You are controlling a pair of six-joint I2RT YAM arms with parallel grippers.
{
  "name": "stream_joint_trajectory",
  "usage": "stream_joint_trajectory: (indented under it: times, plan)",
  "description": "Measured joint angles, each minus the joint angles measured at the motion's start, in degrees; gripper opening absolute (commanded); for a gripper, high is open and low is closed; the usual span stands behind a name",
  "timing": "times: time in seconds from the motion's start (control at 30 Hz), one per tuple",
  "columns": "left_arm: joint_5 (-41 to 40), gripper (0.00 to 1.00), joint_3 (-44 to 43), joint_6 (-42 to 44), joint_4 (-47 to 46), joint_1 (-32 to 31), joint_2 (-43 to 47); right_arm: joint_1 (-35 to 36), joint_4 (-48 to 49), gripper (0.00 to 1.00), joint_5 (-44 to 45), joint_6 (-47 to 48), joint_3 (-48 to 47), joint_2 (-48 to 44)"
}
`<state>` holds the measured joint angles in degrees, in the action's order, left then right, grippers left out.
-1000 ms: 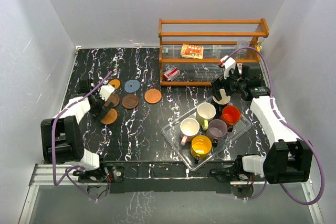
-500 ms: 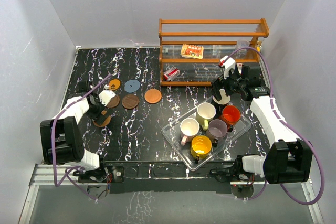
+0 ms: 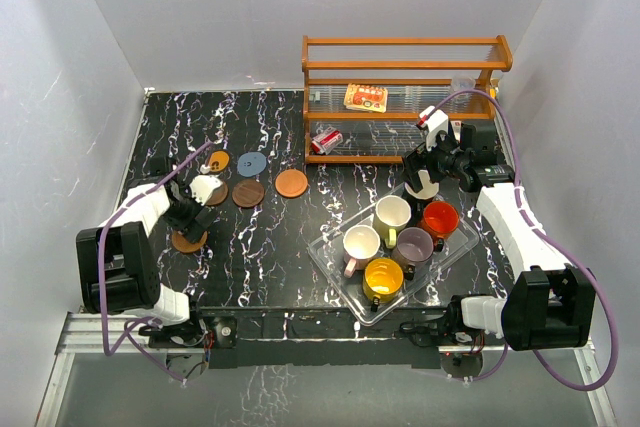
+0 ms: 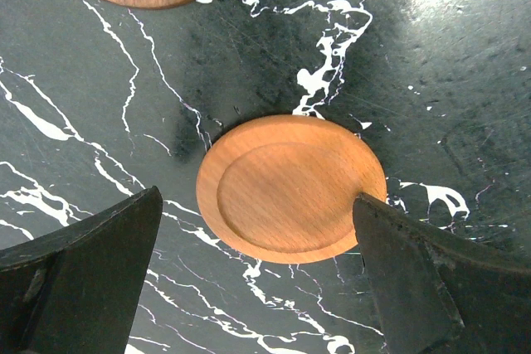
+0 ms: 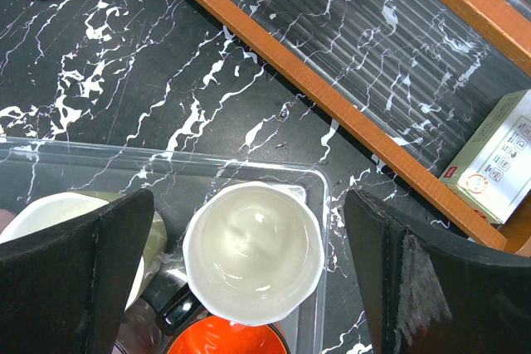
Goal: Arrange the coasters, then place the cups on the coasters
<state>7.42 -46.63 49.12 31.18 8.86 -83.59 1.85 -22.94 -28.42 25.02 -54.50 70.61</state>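
Wood coaster (image 4: 292, 190): orange-brown disc with a shallow recess, lying flat on the marble table (image 3: 280, 247) at about 8 o'clock, apart from the others.
Left pincer (image 3: 192, 212): spread wide and empty, with one finger on either side of that disc and one touching its edge.
Other coasters: loose cluster at 10 o'clock, made up of an orange coaster (image 3: 218, 159), a blue-grey coaster (image 3: 251, 163), a dark brown coaster (image 3: 248, 193), a second dark one (image 3: 216, 194) partly hidden by the arm, and an orange-brown coaster (image 3: 291, 183) nearest the rack.
Coaster handling: judged light, stiff and thin. The low edge offers little to grip, so pinch across the rim; it may skate on the polished stone.
Right pincer (image 3: 424, 169): fully open and holding nothing, hanging over the black cup (image 5: 253, 264).
Tray (image 3: 325, 250): clear plastic at 4 o'clock. It holds all six cups: black with a white inside at its far corner, cream cup (image 3: 392, 215), red cup (image 3: 440, 219), mauve cup (image 3: 413, 245), pink cup (image 3: 361, 244) and yellow cup (image 3: 383, 277).
Cup handling: judged hard, glazed, slippery and liable to chip — grip the wall at the rim, or the handle.
Rack (image 3: 405, 65): wooden, at 1 o'clock, holding a printed packet (image 3: 365, 97) and a can (image 3: 326, 140).
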Motion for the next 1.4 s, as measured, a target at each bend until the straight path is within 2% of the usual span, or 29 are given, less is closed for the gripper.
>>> stream_joint_trajectory:
  times: [0.83,1.4]
  plan:
    - [1.9,0.99,-1.4,-8.7,-6.6,-2.7,-2.4,0.0,0.0,0.98,0.0,0.0,0.0,0.0]
    - [-1.2,0.99,-1.4,-8.3,-8.5,-2.8,-1.9,-0.1,0.0,0.98,0.0,0.0,0.0,0.0]
